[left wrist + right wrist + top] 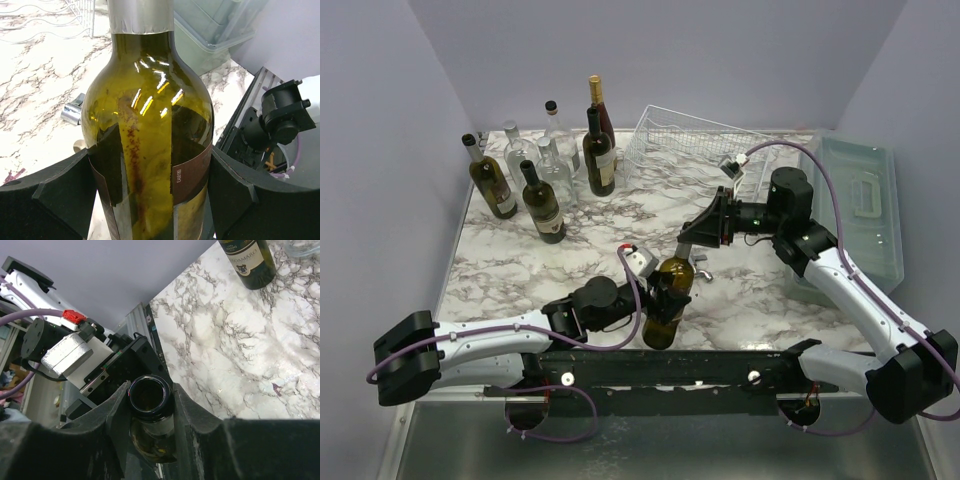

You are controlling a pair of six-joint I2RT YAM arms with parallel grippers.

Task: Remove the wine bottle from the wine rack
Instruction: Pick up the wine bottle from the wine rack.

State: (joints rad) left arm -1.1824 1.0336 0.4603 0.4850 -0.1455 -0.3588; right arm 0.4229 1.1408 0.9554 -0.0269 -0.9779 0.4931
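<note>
A green wine bottle (667, 303) with a dark red label stands tilted near the table's front edge, away from the white wire wine rack (688, 143) at the back. My left gripper (660, 292) is shut on the bottle's body; in the left wrist view the body (150, 115) fills the space between both black fingers (60, 195). My right gripper (692, 258) is shut on the bottle's neck; the right wrist view shows the open mouth (148, 396) pinched between its fingers (192, 412). The rack looks empty.
Several other bottles (545, 175), green and clear, stand at the back left; one shows in the right wrist view (248, 260). A translucent lidded bin (860, 210) lies along the right edge. The rack's corner (82, 12) and the bin (220, 30) show behind the bottle.
</note>
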